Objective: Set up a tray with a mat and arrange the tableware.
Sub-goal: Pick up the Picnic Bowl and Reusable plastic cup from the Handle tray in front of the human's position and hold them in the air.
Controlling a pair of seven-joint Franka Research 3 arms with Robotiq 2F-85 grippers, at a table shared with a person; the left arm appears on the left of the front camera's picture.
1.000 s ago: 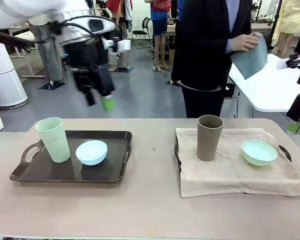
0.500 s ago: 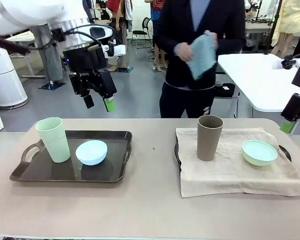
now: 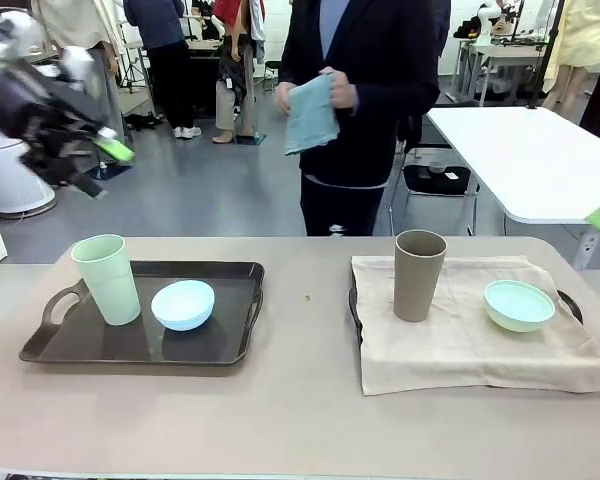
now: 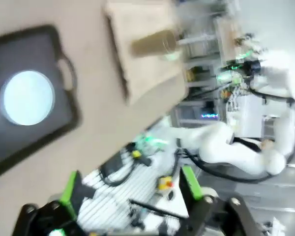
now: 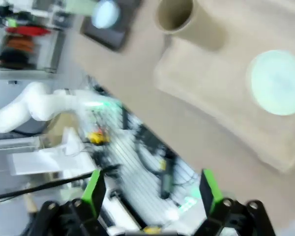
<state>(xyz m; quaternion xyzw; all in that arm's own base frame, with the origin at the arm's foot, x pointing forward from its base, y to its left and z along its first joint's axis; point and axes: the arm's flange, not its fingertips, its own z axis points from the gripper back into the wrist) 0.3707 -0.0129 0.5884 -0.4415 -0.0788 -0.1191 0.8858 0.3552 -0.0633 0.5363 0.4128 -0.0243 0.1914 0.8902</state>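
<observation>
Your left fingers and right fingers stood wide and empty; the pale green tumbler and light blue bowl sat in the dark tray, the taupe tumbler and mint bowl on the beige cloth

Bright even light, wrist views motion-blurred

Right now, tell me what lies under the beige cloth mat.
A dark tray: its rim peeks out at the left side and far right of the mat. The mat covers the rest, so whatever else lies under it is hidden.
</observation>
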